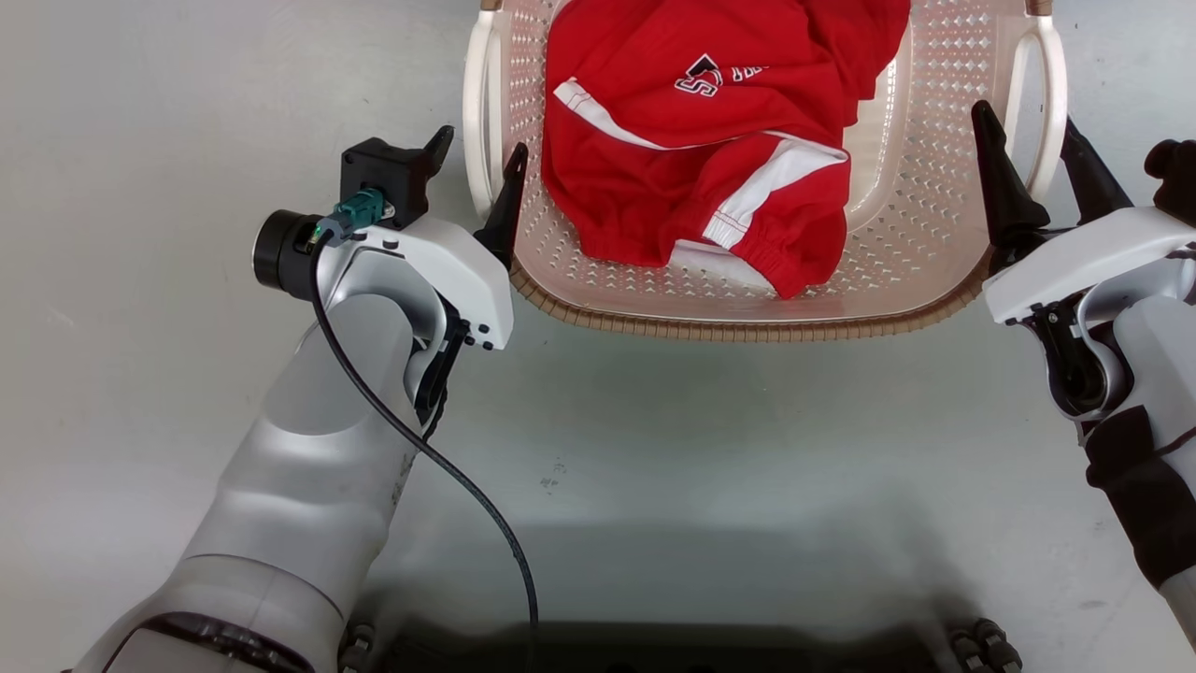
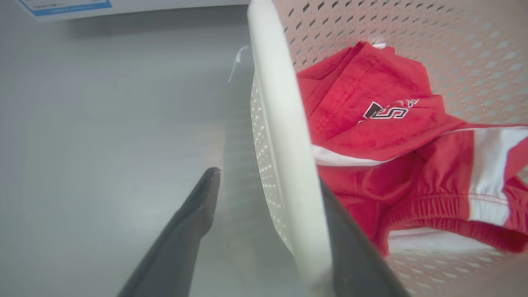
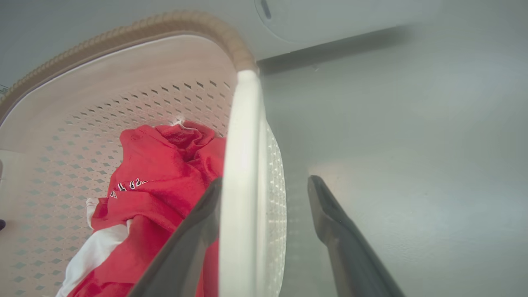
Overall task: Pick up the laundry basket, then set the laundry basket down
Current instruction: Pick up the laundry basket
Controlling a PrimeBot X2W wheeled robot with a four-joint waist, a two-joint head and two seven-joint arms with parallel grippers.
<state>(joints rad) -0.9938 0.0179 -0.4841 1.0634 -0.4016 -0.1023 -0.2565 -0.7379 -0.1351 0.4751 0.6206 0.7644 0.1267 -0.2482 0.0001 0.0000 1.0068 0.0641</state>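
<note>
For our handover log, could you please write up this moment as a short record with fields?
basket: laundry basket, apparently resting on the grey floor
contents: red garment with white stripes
left end effector: open, one finger on each side of the left handle
right end effector: open, one finger on each side of the right handle
stage: both handles straddled, neither clamped yet

On garment (image 2: pixel 371 136), just right of left gripper (image 2: pixel 268 177): black-and-white logo (image 2: pixel 385 111) with a bold "S", the smaller letters beside it too creased to read. Far ahead and left of that gripper: white label (image 2: pixel 62 6) with blue band, print too small to read.
</note>
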